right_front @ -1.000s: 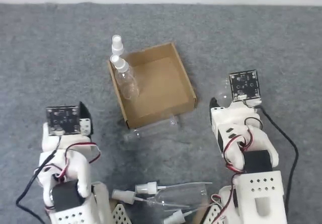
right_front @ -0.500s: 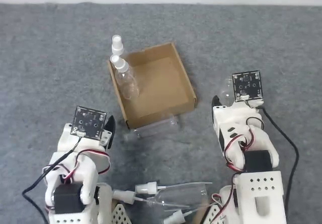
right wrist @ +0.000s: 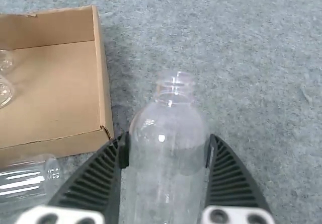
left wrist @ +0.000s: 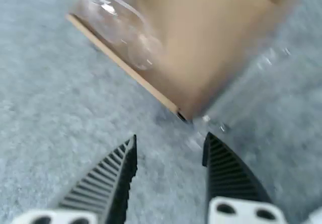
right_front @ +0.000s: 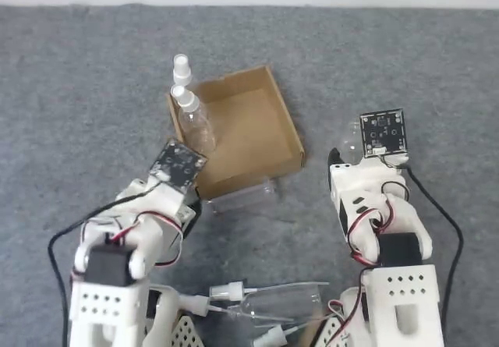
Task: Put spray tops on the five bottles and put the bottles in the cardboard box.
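Cardboard box (right_front: 257,132) sits mid-table on the grey carpet (right_front: 86,82), open side up, turned slightly off square.

- First capped bottle (right_front: 195,122) lies tilted inside the box against the left wall, its spray head at the far-left corner.
- Second capped bottle (right_front: 182,69) shows its spray head just beyond that corner, on the far side. Its body is hard to make out.
- Bare bottle (right_front: 238,196) lies flat on the carpet along the box's near wall, just beside it. Cannot tell whether it touches.
- Held bottle (right wrist: 168,133) has no top, and its neck points far.

Open room: wide bare carpet lies left of the box, beyond it and to its right, with a clear strip between the box's right wall and the right arm. The near edge between the arm bases is crowded. A fifth bottle (right_front: 288,299) lies there on its side with loose spray tops (right_front: 228,291) touching or just beside it.

Left arm leans far and rightward. The left gripper (left wrist: 171,141) is low over the carpet at the box's near-left corner, fingers apart with nothing between them and the box corner just ahead.

Right arm stands right of the box, forearm pointing far. The right gripper (right wrist: 166,143) is clamped on the held bottle's body, one finger on each side.
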{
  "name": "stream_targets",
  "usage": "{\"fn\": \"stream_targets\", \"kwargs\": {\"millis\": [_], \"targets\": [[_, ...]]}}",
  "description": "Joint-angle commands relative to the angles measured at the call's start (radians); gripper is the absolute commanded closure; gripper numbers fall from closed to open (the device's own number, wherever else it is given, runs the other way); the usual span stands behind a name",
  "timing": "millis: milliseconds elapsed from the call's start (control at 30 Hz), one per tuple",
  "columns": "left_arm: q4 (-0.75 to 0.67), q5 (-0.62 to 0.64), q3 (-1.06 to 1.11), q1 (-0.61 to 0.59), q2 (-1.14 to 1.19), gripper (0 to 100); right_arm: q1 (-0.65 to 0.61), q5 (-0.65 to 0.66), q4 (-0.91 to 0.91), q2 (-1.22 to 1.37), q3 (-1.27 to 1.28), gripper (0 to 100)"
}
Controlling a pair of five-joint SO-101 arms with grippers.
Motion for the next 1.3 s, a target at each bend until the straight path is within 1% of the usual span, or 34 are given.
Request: {"fn": "stream_targets", "kwargs": {"millis": [0,167,267,433,533,600,700,833,900,1000,1133,1267], "targets": [[0.087,-0.072,-0.133,0.040,0.086,79,0.012,-0.009,-0.025,-0.021,-0.012,89.5],[0.198,-0.175,-0.214,0.104,0.100,79,0.018,-0.009,-0.027,-0.021,-0.012,89.4],[0.250,-0.213,-0.252,0.152,0.101,79,0.018,-0.009,-0.027,-0.021,-0.012,89.4],[0.258,-0.226,-0.252,0.209,0.103,79,0.021,-0.008,-0.027,-0.021,-0.012,89.4],[0.272,-0.253,-0.252,0.238,0.107,79,0.048,-0.009,-0.035,-0.021,-0.012,89.5],[0.287,-0.272,-0.262,0.258,0.146,79,0.065,-0.011,-0.050,-0.021,-0.011,89.6],[0.304,-0.275,-0.298,0.267,0.262,79,0.077,-0.012,-0.054,-0.021,-0.009,89.7],[0.381,-0.348,-0.367,0.296,0.450,80,0.079,-0.028,-0.054,-0.021,-0.009,89.4],[0.388,-0.370,-0.389,0.316,0.511,79,0.079,-0.028,-0.054,-0.021,-0.009,89.4],[0.385,-0.377,-0.397,0.356,0.557,79,0.085,-0.028,-0.054,-0.021,-0.009,89.4],[0.385,-0.373,-0.389,0.425,0.592,77,0.127,-0.032,-0.079,-0.019,-0.006,89.5],[0.384,-0.373,-0.394,0.448,0.644,76,0.131,-0.032,-0.130,-0.019,0.025,89.4]]}}
